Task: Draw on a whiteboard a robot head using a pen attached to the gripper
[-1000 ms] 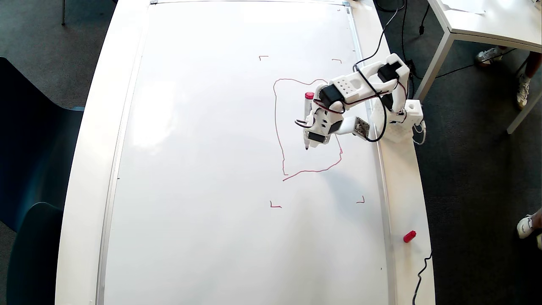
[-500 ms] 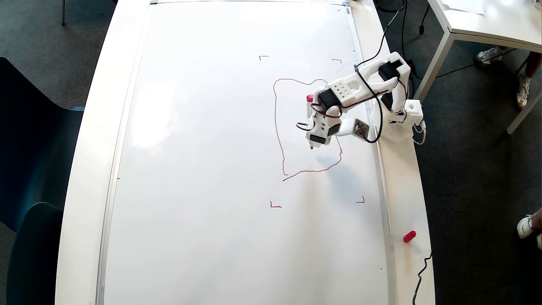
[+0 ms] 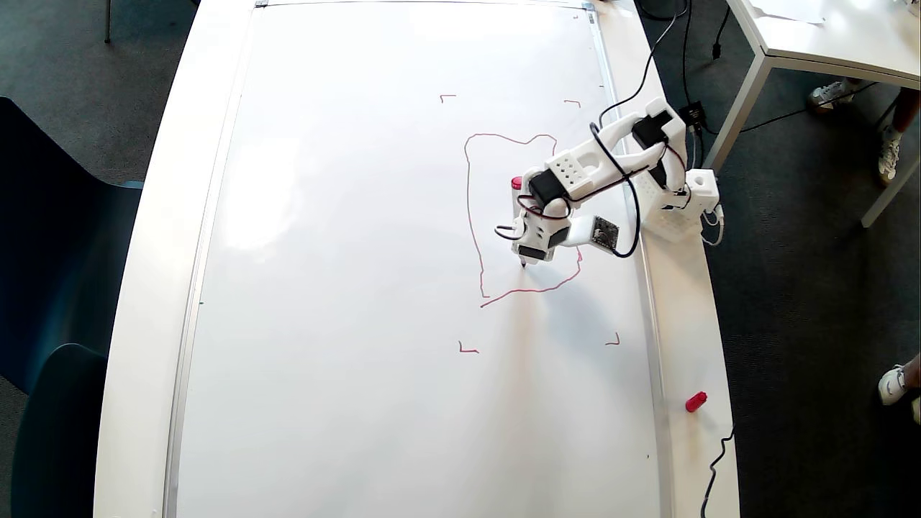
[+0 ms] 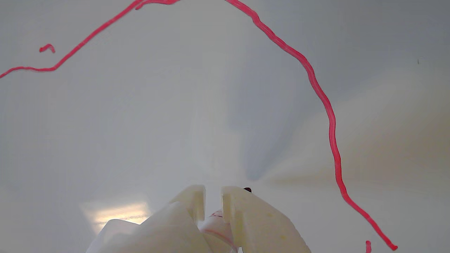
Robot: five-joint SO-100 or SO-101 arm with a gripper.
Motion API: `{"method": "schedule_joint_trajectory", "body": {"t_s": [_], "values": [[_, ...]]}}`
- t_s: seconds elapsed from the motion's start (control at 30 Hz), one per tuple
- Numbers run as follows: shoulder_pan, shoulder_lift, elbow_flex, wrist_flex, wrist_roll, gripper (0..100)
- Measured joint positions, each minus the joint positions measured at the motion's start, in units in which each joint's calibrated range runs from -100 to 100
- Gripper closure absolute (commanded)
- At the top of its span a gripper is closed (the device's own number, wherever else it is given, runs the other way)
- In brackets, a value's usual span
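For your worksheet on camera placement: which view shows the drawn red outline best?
The overhead view: the robot head outline appears nearly whole on the whiteboard, only partly covered by the gripper. The wrist view shows just two close-up stretches of line.

Long white tabletop (image 3: 151, 288) fills overhead view, dark floor (image 3: 813, 324) either side. Whiteboard (image 3: 360, 288) lies flat on it, covering most of surface, bare white strips left along both long edges. On right strip in overhead view you find white arm base (image 3: 683, 205), small red cap (image 3: 696, 401) lying loose nearer bottom, black cable (image 3: 716, 467) trailing off bottom edge.
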Motion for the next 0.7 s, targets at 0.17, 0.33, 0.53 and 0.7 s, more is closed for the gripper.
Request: {"method": "schedule_joint_trajectory", "body": {"t_s": [0.17,0.33,0.53,0.7], "values": [[-0.30,1.44,-0.64,-1.18,0.00,99],[-0.15,2.54,-1.55,-3.80,0.00,99],[-0.08,3.22,-1.83,-7.85,0.00,99],[-0.08,5.00,-4.57,-8.95,0.00,99]]}}
